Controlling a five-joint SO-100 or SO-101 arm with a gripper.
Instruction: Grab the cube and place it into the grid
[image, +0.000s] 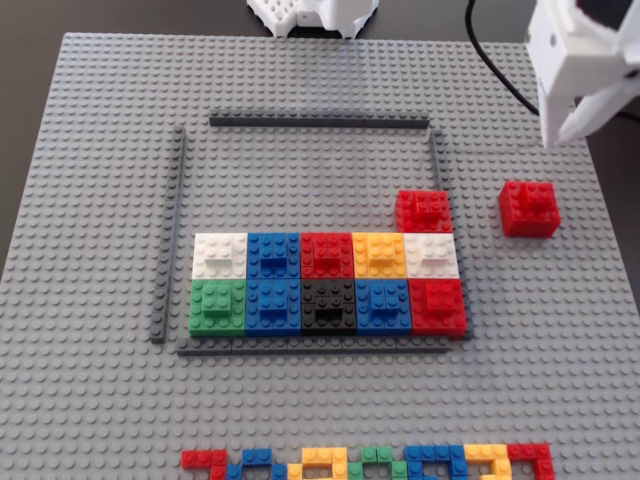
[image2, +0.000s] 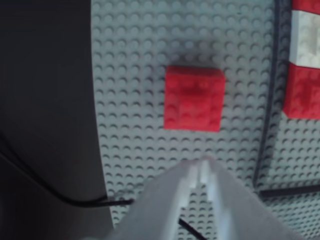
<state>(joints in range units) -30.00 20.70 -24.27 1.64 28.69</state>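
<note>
Grey studded baseplate (image: 100, 150) on a dark table (image: 25, 100), bearing the dark-grey grid (image: 172, 230) with coloured cubes, a lone red cube (image: 528, 208) outside, and a multicoloured strip (image: 370, 463).

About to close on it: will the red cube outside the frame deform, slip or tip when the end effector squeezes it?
The red cube looks like rigid brick plastic, so it probably won't deform. Its flat sides seem smooth, so it might slip in a loose pinch. Squat and flat-based, it should not roll; if it is pressed onto the studded baseplate, it may resist lifting.
</note>
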